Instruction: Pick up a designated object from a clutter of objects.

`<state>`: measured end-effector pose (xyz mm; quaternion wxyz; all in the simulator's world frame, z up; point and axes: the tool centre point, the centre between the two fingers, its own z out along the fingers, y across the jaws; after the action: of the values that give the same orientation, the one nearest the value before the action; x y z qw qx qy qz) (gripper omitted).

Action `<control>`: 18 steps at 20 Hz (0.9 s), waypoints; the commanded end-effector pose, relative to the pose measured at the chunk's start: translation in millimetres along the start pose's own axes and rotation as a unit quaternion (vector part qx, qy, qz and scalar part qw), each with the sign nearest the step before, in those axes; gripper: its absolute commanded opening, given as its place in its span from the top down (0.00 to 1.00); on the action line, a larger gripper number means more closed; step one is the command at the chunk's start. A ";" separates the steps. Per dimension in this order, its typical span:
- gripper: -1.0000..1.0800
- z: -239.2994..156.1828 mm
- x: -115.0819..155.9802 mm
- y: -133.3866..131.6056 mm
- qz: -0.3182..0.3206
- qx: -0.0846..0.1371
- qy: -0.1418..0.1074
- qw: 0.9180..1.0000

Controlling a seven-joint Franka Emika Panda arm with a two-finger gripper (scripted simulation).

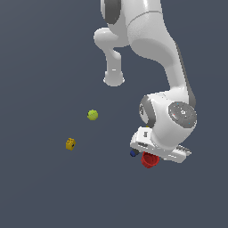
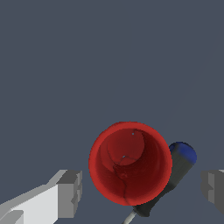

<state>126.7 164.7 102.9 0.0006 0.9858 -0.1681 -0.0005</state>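
Red cup (image 2: 130, 162) stands upright between the spread, released jaws, touching neither finger (image 2: 70, 194), its mouth facing the wrist camera. Beside it, the screwdriver (image 2: 168, 181) is partly hidden behind the cup's rim, its shaft cut off at the frame's edge.

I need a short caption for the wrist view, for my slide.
Open fingers flank the upright red cup, with the screwdriver lying beside it.
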 end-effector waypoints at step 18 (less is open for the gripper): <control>0.04 54.9 -0.7 -2.9 0.005 0.001 0.000 1.000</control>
<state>126.3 167.6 51.8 0.0004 0.9849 -0.1729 -0.0009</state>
